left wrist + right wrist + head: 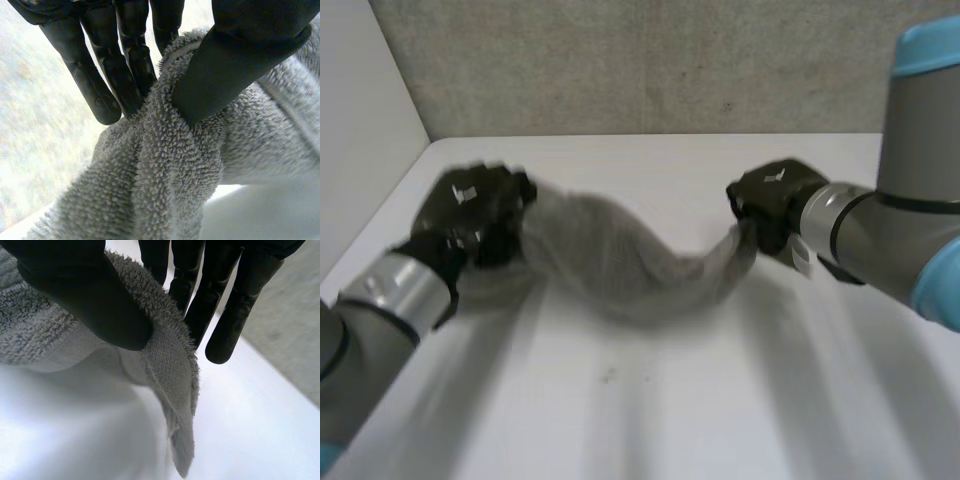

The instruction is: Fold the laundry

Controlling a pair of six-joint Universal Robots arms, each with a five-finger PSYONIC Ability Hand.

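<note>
A grey terry towel point(620, 262) hangs bunched and sagging between my two hands above the white table point(650, 410). My left hand point(475, 212) grips its left end. In the left wrist view the thumb point(235, 70) presses the towel point(165, 185) against the fingers point(125, 65). At the towel's right end is my right hand point(770, 200). There the thumb point(90, 300) pinches the towel's hemmed edge point(170, 365) against the fingers point(200, 300), and a corner hangs down below them.
A grey wall point(640, 60) runs along the far edge of the table. A pale wall point(360, 120) stands at the table's left side.
</note>
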